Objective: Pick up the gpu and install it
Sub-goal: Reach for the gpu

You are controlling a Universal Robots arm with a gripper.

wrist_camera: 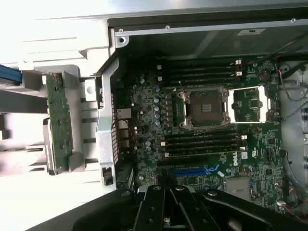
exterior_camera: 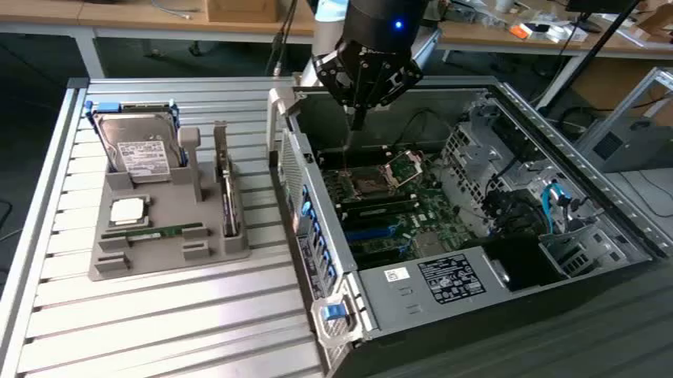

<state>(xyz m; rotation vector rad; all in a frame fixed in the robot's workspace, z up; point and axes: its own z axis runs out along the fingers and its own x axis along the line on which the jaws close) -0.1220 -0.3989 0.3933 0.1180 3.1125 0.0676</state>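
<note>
The work stands at the first step, I think: the gpu (exterior_camera: 225, 189) is not yet picked up. It stands on its long edge in a slot of the grey holder (exterior_camera: 169, 253), outside the computer case (exterior_camera: 303, 177), just beyond the case's side wall on the exterior view's left. A hard drive (exterior_camera: 142, 153) stands in the same holder, on the side farther from the case.

The gripper (exterior_camera: 358, 120) hangs above the open case, near its back corner, and looks down on the motherboard (exterior_camera: 392, 206). Its fingers are pressed together and there is nothing between them.

In my judgement, taking the card calls for two things. The fingers must spread wide enough for a thin board, and the arm must travel across the case wall to the holder. The card is narrow and upright, so the grip should come straight from above on its top edge.

About room: the space above the case is free, and the case's wall rises higher than the holder, so a low sideways path would meet that edge. Inside the case, a blue slot (wrist_camera: 191, 171) lies bare on the motherboard, with the drive cage (exterior_camera: 478, 153) and cables (exterior_camera: 554, 201) on the case's opposite side. Between the card and the holder's next upright post there is only a small gap for one finger.
</note>
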